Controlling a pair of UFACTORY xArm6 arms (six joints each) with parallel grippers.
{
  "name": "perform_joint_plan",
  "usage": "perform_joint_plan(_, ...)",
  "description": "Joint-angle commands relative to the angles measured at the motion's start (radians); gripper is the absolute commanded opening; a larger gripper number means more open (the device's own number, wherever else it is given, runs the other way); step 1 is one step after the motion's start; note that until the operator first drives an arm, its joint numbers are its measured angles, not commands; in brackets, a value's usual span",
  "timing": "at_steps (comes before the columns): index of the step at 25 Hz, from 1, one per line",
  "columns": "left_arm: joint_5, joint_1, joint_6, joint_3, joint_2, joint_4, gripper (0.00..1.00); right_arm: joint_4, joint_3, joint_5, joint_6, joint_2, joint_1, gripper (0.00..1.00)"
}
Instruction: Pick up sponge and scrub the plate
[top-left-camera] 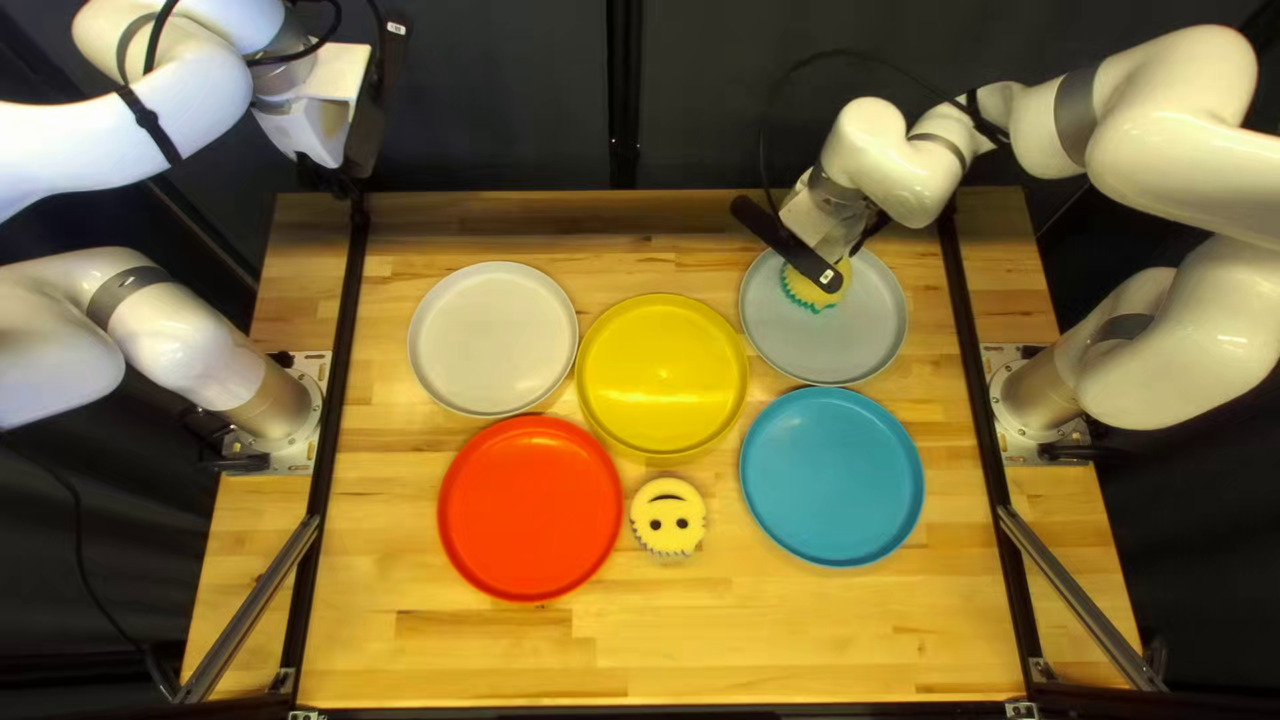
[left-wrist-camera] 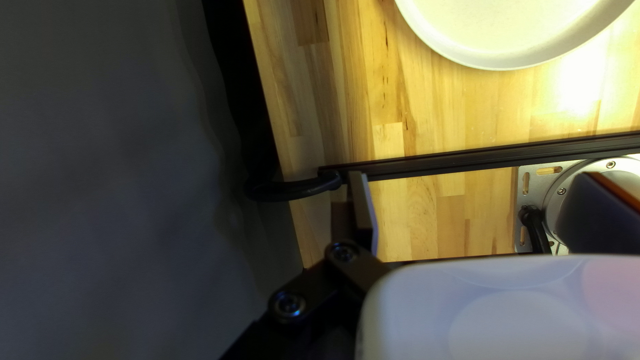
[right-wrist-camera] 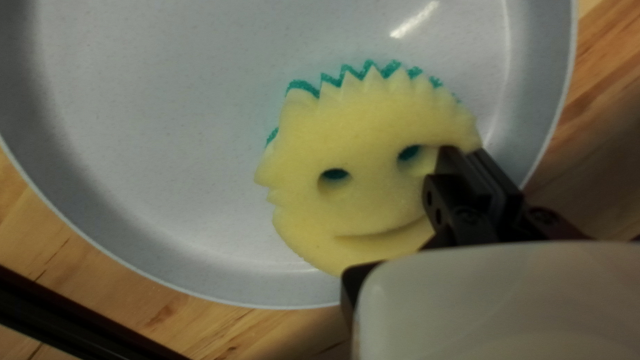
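My right gripper (top-left-camera: pixel 862 238) is low over the grey plate (top-left-camera: pixel 874 324) at the right back, partly hidden by its wrist. Under it lies a yellow sponge (top-left-camera: pixel 804 284) with a teal underside. In the right wrist view, the right gripper (right-wrist-camera: pixel 472 155) is shut on one edge of the sponge (right-wrist-camera: pixel 363 147), which rests face up inside the plate (right-wrist-camera: pixel 153 133) near its rim. My left gripper (top-left-camera: pixel 350 191) hangs over the table's far left corner. In the left wrist view, the left gripper (left-wrist-camera: pixel 467 210) stands open, holding nothing.
A second smiley sponge (top-left-camera: pixel 668 519) lies between the red plate (top-left-camera: pixel 530 507) and the blue plate (top-left-camera: pixel 831 476). The yellow plate (top-left-camera: pixel 663 375) and white plate (top-left-camera: pixel 492 338) stand further back. Black rails (top-left-camera: pixel 336 400) run along both table sides.
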Motion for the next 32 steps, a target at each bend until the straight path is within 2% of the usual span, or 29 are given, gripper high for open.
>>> perform_joint_plan(1, 0.000, 0.000, 0.000, 0.000, 0.000, 0.000, 1.00, -0.030, 0.088, 0.027, 0.064, -0.105, 0.033, 0.00)
perform_joint_plan(7, 0.000, 0.000, 0.000, 0.000, 0.000, 0.000, 1.00, -0.068, 0.141, 0.048, 0.138, -0.168, 0.081, 0.00)
perform_joint_plan(10, 0.000, 0.000, 0.000, 0.000, 0.000, 0.000, 1.00, -0.078, 0.101, 0.062, 0.165, -0.149, 0.100, 0.00)
perform_joint_plan(18, 0.000, 0.000, 0.000, 0.000, 0.000, 0.000, 1.00, -0.047, -0.105, 0.026, 0.100, 0.077, 0.074, 0.00)
perform_joint_plan(23, 0.000, 0.000, 0.000, 0.000, 0.000, 0.000, 1.00, -0.035, -0.164, 0.024, 0.090, 0.133, 0.091, 0.00)
perform_joint_plan(27, 0.000, 0.000, 0.000, 0.000, 0.000, 0.000, 1.00, -0.034, -0.144, 0.019, 0.079, 0.120, 0.088, 0.00)
perform_joint_plan(32, 0.000, 0.000, 0.000, 0.000, 0.000, 0.000, 1.00, -0.040, -0.042, 0.033, 0.099, 0.022, 0.092, 0.00)
